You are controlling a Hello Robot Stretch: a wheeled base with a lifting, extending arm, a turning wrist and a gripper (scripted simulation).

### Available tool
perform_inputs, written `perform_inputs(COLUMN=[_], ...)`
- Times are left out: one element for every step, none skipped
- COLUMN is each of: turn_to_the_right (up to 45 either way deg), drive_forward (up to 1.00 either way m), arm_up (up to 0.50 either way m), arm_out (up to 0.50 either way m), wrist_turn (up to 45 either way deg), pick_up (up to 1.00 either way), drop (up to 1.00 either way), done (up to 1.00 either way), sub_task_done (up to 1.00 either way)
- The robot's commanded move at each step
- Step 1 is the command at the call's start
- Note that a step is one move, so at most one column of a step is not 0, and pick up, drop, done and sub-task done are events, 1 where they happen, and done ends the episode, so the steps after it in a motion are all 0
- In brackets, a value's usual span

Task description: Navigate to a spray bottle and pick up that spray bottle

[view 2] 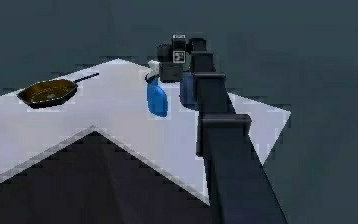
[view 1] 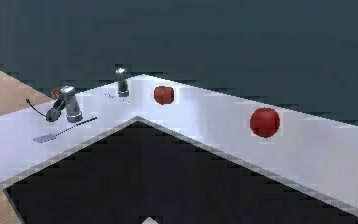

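Near the gripper — its hold unclear — is a blue, white-topped spray bottle.

Table: plain white with a faint lilac tint, no pattern; the hollow below its edge is near black.
Nearer round fruit: deep red with darker blotches.
Farther round fruit: the same deep red, shaded dark on one side.
Metal cylinder: silver-grey with pale highlights.
Small shaker: grey steel, lighter at the top.
Floor: light tan, wood-toned.
Wall: plain dark blue-grey.
Spray bottle: bright blue body, white top.
Pan: dark rim and handle, yellow-brown inside.
Arm: dark slate, almost black.
Marker squares: white with black marks.
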Motion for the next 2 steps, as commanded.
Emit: perform_inputs(turn_to_the_right=[0.0, 0.0], drive_forward=[0.00, 0.00], arm_up=[0.00, 0.00], arm_out=[0.00, 0.00], wrist_turn=[0.0, 0.0], pick_up=[1.00, 0.00], drop=[0.00, 0.00], done=[0.00, 1.00], sub_task_done=[0.00, 0.00])
